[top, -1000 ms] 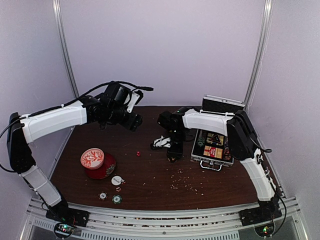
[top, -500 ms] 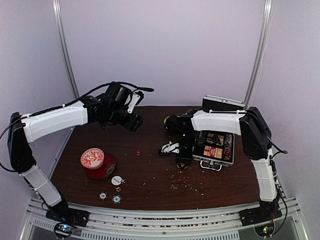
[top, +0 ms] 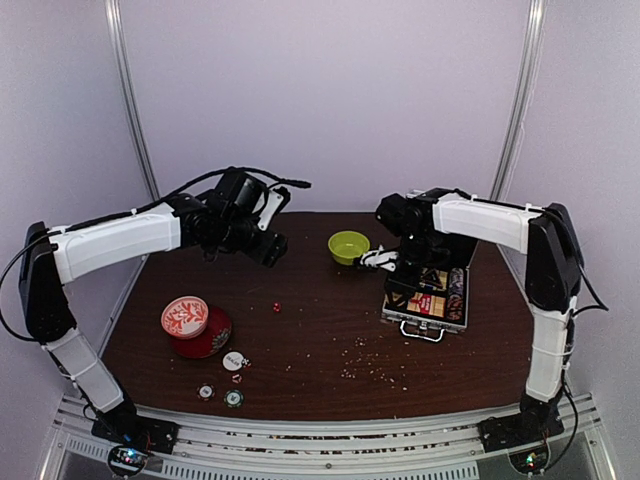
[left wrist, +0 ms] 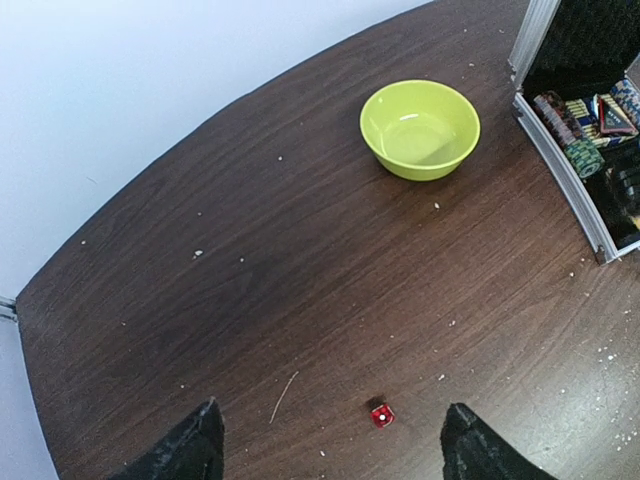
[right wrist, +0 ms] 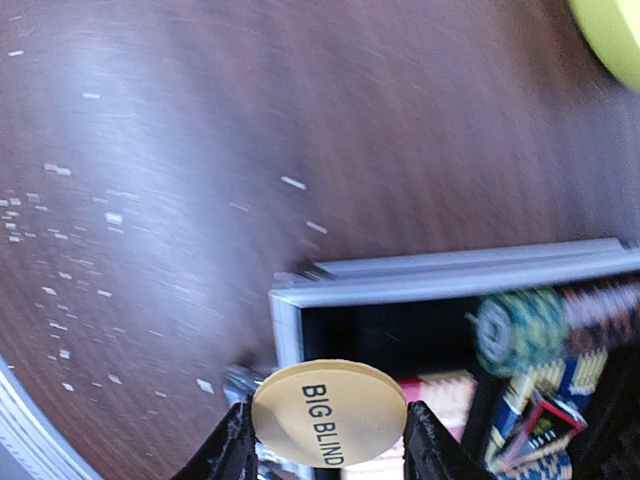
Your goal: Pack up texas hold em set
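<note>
The silver case [top: 420, 322] lies open at the right, with chip rows and card decks inside; its rim also shows in the left wrist view [left wrist: 568, 172] and the right wrist view [right wrist: 450, 282]. My right gripper [top: 380, 260] [right wrist: 328, 428] is shut on a cream round button [right wrist: 328, 410] marked BIG BLIND, held above the case's corner. A tiny red die [top: 277, 306] [left wrist: 381, 415] lies on the table. My left gripper [top: 262, 245] [left wrist: 330, 428] hangs open above it, the die well below its fingertips and nearer the right one. A white button [top: 233, 360] and two chips [top: 205, 392] [top: 233, 398] lie near the front left.
A lime-green bowl [top: 348, 246] [left wrist: 420, 128] stands just left of the case. A red round tin [top: 208, 338] with a patterned lid [top: 185, 317] leaning on it sits at the left. Pale crumbs are scattered on the brown table [top: 320, 340].
My right arm has swung right and back from the table's middle to the case, carrying the button, and the bowl has come into view. The left arm has barely moved.
</note>
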